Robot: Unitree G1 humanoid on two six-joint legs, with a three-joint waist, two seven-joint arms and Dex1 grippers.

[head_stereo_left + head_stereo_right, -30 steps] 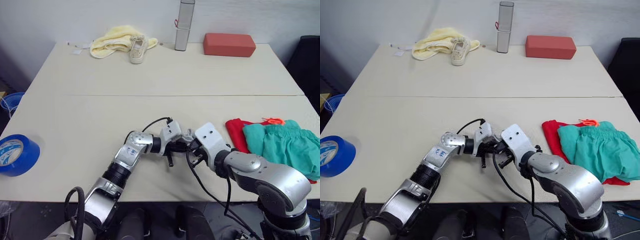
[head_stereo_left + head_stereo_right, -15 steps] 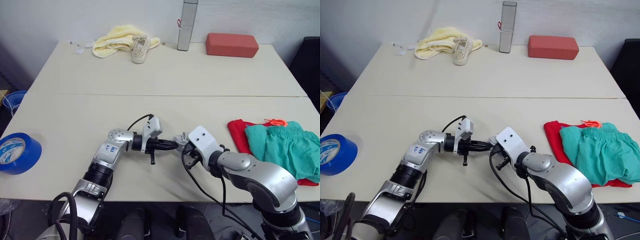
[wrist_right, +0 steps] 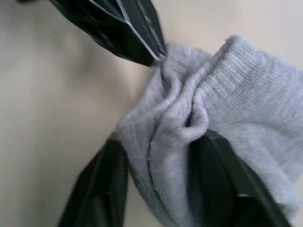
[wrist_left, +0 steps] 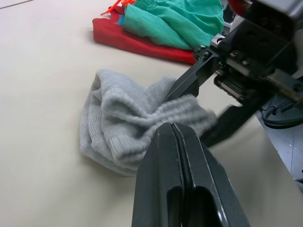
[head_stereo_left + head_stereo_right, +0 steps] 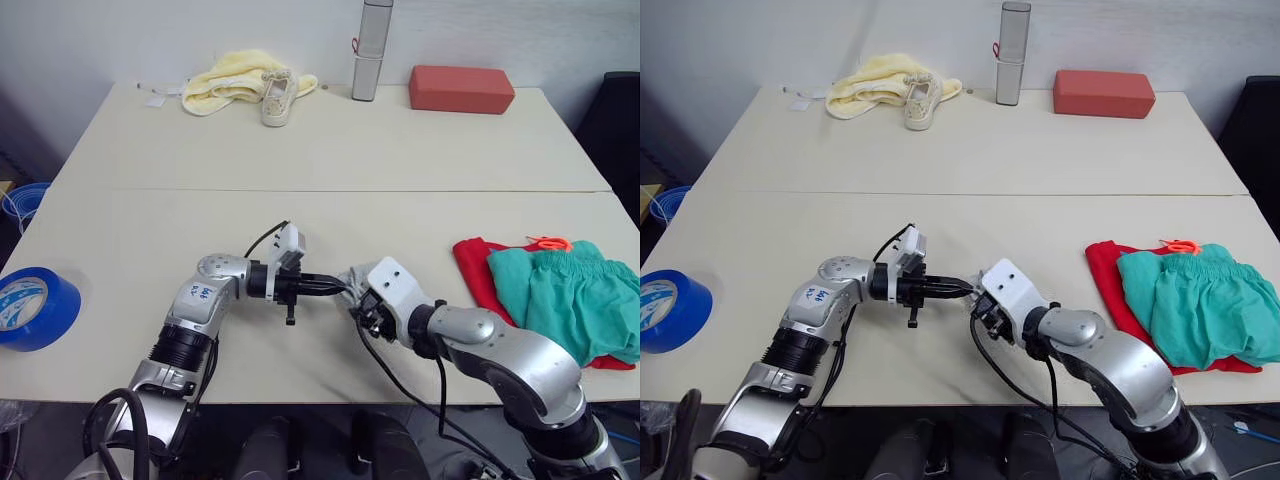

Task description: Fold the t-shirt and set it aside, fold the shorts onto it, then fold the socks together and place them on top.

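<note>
**At the table's near edge: both grippers on the sock bundle, and the pair has slid leftward**

At the far left sits a blue tape roll [image 5: 33, 308], well apart from the work. The left gripper [image 5: 337, 287] reaches in along the table [image 5: 330, 160], its two fingers pressed flat together and touching the socks [image 4: 135, 125]. Just right of it, the right gripper [image 5: 980, 302] has its fingers spread around the same grey bundle, knit bunched between them in its wrist view. The socks lie crumpled on the table between the two grippers, near the front edge and left of the folded pile.

Since a second ago the meeting point of the two grippers has drifted left across the table, away from the pile, and the left arm has drawn back. Half a second ago a little grey showed between the grippers; now the bundle sits tighter against the right gripper's white housing. That suggests the socks are being gathered into one wad, not yet carried.

To the right, the shorts [image 5: 567, 295] lie folded on the t-shirt [image 5: 477, 272], unchanged, so only the sock step looks open.
</note>
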